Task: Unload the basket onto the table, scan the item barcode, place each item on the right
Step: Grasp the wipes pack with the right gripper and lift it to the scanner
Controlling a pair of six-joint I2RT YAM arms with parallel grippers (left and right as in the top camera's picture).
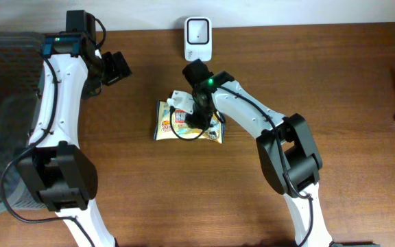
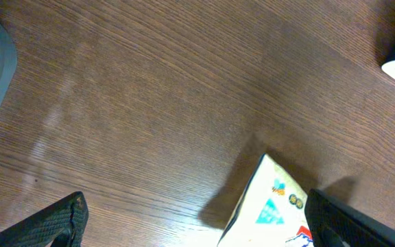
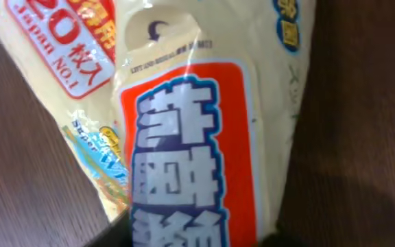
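Overhead view: bright, even light falls from above on the brown table (image 1: 334, 62); the picture is sharp from edge to edge; only short, soft shadows sit under the arms. Left wrist view: slightly soft; pale streaks of sheen mark the wood at the left; a dark shadow lies along the upper left of the snack packet (image 2: 273, 206). Right wrist view: very close and blurred; thin white glare crosses the packet's glossy film near the top; the bottom edge falls into darkness.
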